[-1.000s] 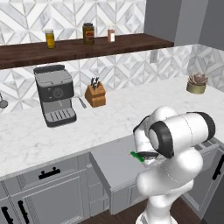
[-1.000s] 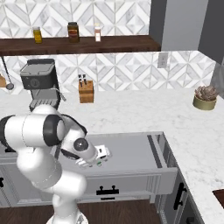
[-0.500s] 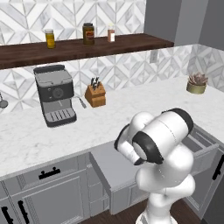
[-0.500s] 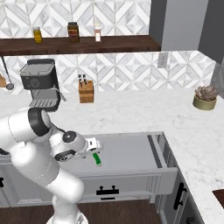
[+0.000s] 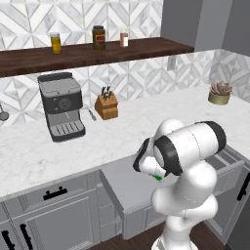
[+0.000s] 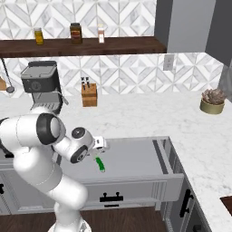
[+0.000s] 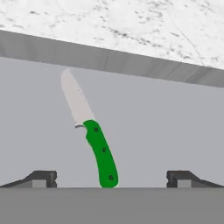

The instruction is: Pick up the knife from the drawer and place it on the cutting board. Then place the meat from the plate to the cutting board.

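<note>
The knife lies between the wide claw tips (in the drawer).

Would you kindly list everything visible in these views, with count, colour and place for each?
knife: one, green handle, pale blade, lying flat in the open drawer
drawer: one, grey, pulled out below the counter
counter: one, white marble, along the wall
coffee machine: one, dark grey, on the counter at left
knife block: one, tan wood, right of the coffee machine
potted plant: one, reddish leaves in an olive pot, on the counter at right
shelf: one, dark brown, on the wall
jars: three, yellow, dark brown and pale, on the shelf
cabinet doors: grey, black handles, below the counter
gripper: one, fingers dark, open above the knife handle
</note>
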